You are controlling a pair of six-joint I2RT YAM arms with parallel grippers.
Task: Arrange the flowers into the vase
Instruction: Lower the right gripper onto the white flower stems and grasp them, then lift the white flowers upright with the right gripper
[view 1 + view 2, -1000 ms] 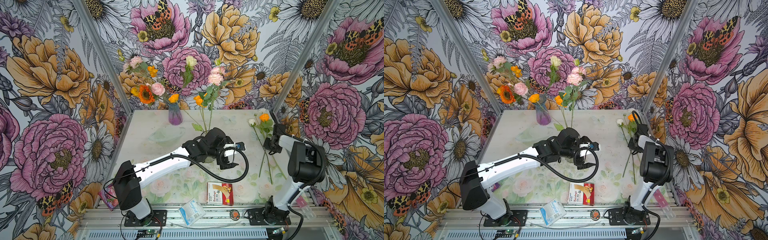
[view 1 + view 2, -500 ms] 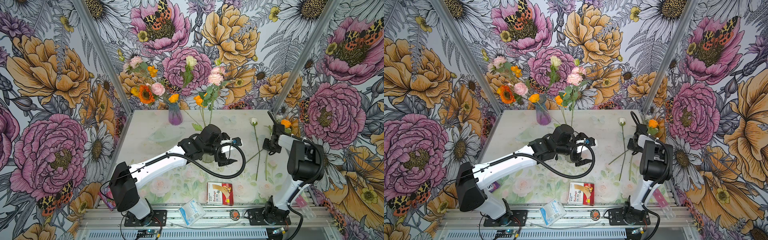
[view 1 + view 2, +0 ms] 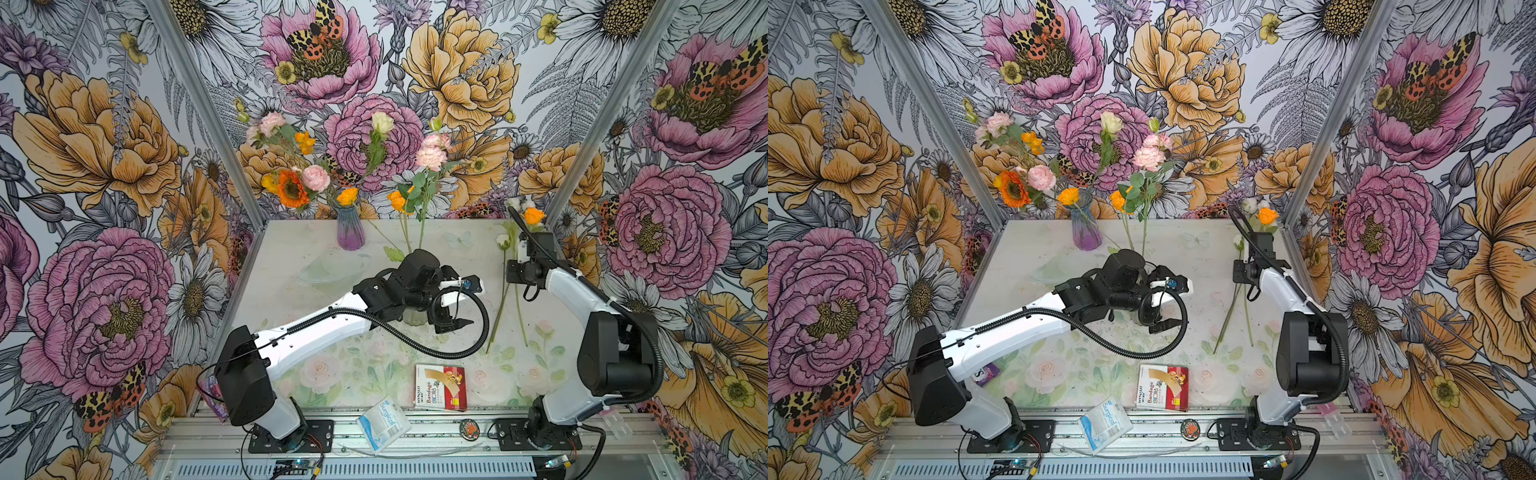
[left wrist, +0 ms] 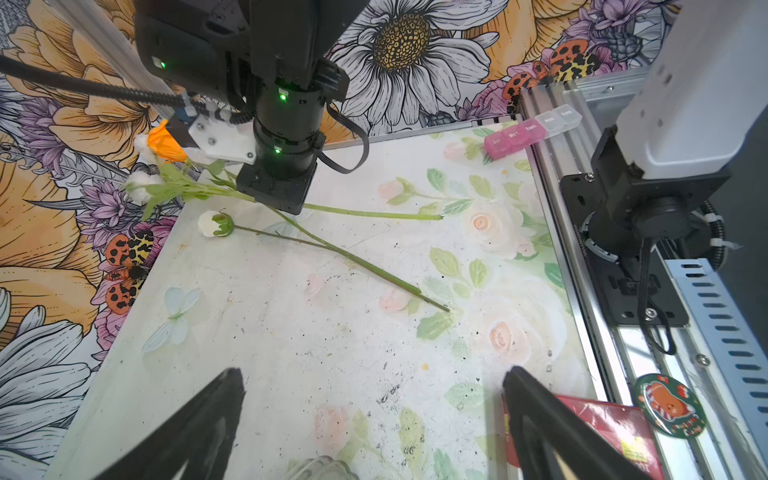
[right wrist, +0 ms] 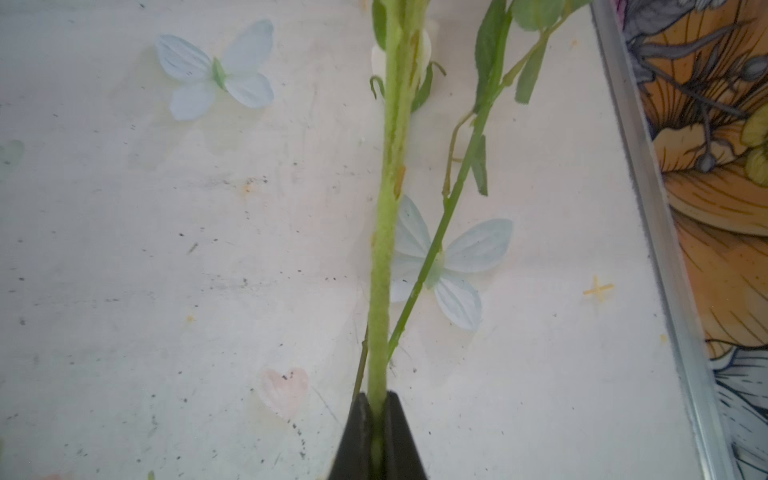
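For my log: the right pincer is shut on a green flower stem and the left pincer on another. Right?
No: the left pincer is open and empty, per the left wrist view. The right pincer grips the green flower stem.

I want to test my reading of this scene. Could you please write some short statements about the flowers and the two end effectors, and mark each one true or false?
1. The right end effector is closed on a green stem. True.
2. The left end effector holds a flower. False: it is open and empty above the table.
3. The purple vase is empty. False: several flowers stand in it.
4. A white-headed flower lies flat on the table. True.
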